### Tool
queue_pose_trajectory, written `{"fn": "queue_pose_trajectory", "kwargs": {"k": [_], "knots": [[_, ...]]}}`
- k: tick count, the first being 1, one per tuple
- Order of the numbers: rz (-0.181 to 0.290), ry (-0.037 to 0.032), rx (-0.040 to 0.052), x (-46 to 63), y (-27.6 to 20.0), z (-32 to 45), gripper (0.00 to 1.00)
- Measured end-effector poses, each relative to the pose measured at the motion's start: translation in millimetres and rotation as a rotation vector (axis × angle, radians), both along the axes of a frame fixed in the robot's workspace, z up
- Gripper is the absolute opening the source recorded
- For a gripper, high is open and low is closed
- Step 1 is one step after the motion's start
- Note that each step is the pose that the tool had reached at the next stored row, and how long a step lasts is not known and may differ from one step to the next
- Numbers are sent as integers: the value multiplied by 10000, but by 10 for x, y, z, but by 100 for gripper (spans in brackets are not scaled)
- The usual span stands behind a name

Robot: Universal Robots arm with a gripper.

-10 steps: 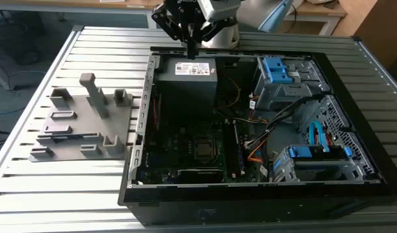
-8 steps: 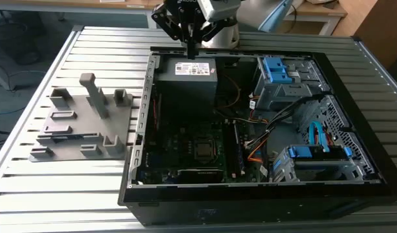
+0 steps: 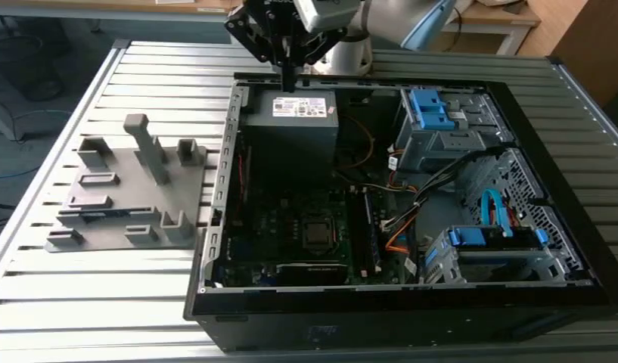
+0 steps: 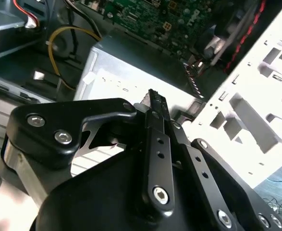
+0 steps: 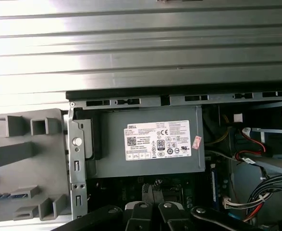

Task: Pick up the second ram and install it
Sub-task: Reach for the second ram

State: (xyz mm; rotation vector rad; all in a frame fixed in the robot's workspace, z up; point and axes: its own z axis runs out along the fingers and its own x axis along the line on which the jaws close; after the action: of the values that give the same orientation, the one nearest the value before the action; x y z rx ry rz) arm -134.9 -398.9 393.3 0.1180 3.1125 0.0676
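My gripper (image 3: 287, 79) hangs at the back of the open computer case (image 3: 389, 302), just above the grey power supply (image 3: 293, 121). Its two black fingers stand pressed together with nothing between them in both wrist views (image 4: 154, 96) (image 5: 152, 190). A thin dark-blue stick, which looks like the second ram (image 5: 4, 196), lies in a slot of the grey fixture (image 5: 16, 163), well off to the side of the gripper. In the exterior view that fixture (image 3: 117, 204) rests on the table on the exterior view's left of the case.
Inside the case lie the motherboard (image 3: 299, 227) with long memory slots (image 3: 364, 227), blue-latched drive cages (image 3: 440, 113) and loose cables (image 3: 430, 189). The case walls rise around them. The slatted metal table (image 3: 87, 287) carries everything.
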Motion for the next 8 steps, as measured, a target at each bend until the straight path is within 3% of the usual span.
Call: {"fn": "queue_pose_trajectory", "kwargs": {"k": [8], "knots": [[1, -3, 0, -269, 0, 0, 10]]}}
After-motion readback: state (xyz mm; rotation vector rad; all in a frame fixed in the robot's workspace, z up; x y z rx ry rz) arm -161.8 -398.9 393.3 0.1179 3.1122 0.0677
